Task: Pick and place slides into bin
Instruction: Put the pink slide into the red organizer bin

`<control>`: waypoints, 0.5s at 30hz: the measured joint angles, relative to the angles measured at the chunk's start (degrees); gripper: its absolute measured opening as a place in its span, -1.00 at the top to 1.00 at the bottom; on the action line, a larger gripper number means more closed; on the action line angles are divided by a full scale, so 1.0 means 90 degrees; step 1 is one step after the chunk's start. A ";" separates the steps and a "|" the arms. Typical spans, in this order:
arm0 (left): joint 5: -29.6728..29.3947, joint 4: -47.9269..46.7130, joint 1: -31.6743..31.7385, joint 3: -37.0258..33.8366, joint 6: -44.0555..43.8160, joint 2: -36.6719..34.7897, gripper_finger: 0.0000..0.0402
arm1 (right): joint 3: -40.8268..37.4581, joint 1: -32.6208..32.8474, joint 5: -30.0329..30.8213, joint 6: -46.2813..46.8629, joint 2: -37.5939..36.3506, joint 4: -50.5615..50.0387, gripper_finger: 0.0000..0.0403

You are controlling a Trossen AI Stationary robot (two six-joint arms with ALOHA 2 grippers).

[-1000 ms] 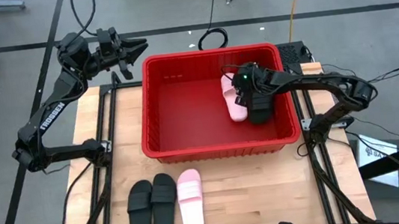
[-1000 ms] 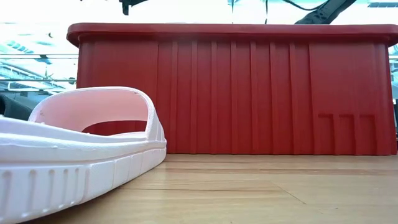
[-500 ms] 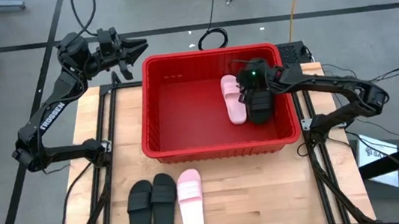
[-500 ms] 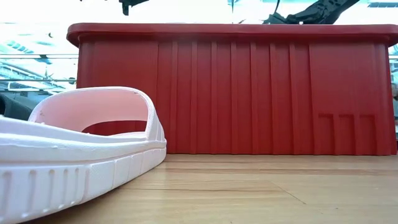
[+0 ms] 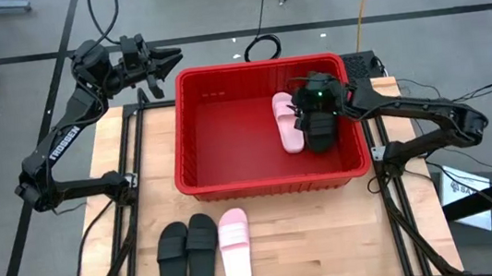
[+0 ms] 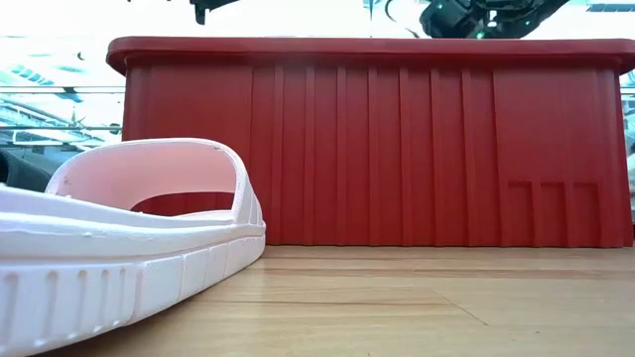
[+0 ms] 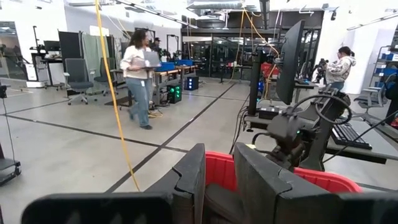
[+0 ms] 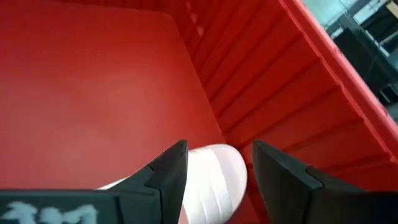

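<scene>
- Inside the bin (image 5: 196,175), at its right end, my right gripper (image 8: 214,163) hovers with its fingers spread and nothing between them
- Directly beneath those fingers lies a pink slide (image 5: 287,121) on the bin floor; a black slide (image 5: 319,132) lies just beside it, nearer the right wall
- I count two slides deposited; no others show in the bin
- On the table in front of the bin, three slides remain in a row: two black slides (image 5: 188,251) and a pink one (image 5: 234,248)
- My left gripper (image 5: 166,62) waits off the table's far left corner, outside the bin, fingers parted and empty
- I judge the task under half complete; a sixth slide is not in view
</scene>
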 joint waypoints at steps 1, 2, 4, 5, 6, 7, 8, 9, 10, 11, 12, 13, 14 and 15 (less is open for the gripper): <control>0.0000 -0.0015 0.0000 0.0000 0.0001 0.0000 0.57 | 0.0000 0.0055 0.0000 0.0004 -0.0037 0.0000 0.16; 0.0000 -0.0044 0.0000 0.0000 -0.0001 0.0000 0.57 | 0.0000 0.0107 0.0001 0.0026 -0.0078 0.0000 0.16; 0.0000 -0.0102 0.0000 0.0000 0.0005 0.0000 0.57 | 0.0000 0.0203 0.0004 0.0133 -0.0140 0.0005 0.16; 0.0000 -0.0121 0.0000 0.0000 0.0007 0.0000 0.57 | 0.0000 0.0264 0.0002 0.0191 -0.0162 0.0003 0.16; 0.0002 -0.0130 0.0000 0.0000 0.0002 0.0000 0.57 | 0.0000 0.0332 0.0002 0.0242 -0.0183 -0.0004 0.16; 0.0011 -0.0135 0.0000 0.0000 -0.0040 0.0000 0.57 | 0.0000 0.0408 0.0002 0.0255 -0.0209 -0.0007 0.17; 0.0073 -0.0135 0.0000 0.0000 -0.0126 0.0000 0.57 | 0.0000 0.0494 0.0002 0.0256 -0.0243 -0.0005 0.17; 0.0219 -0.0135 -0.0010 0.0000 -0.0253 0.0000 0.57 | 0.0000 0.0571 0.0001 0.0254 -0.0285 -0.0005 0.17; 0.0423 -0.0135 -0.0037 0.0000 -0.0363 0.0000 0.57 | 0.0000 0.0646 0.0004 0.0255 -0.0325 -0.0004 0.17; 0.0677 -0.0135 -0.0077 0.0000 -0.0420 0.0000 0.57 | 0.0000 0.0715 0.0006 0.0262 -0.0360 0.0003 0.17; 0.0937 -0.0139 -0.0134 0.0000 -0.0433 -0.0001 0.57 | 0.0000 0.0770 0.0006 0.0284 -0.0397 0.0007 0.17; 0.1128 -0.0157 -0.0210 0.0000 -0.0436 -0.0002 0.57 | 0.0000 0.0817 0.0019 0.0312 -0.0435 0.0007 0.17; 0.1251 -0.0213 -0.0313 0.0000 -0.0432 -0.0005 0.57 | 0.0000 0.0859 0.0033 0.0334 -0.0480 0.0013 0.18; 0.1332 -0.0285 -0.0429 0.0000 -0.0376 -0.0005 0.57 | 0.0000 0.0894 0.0051 0.0363 -0.0529 0.0017 0.18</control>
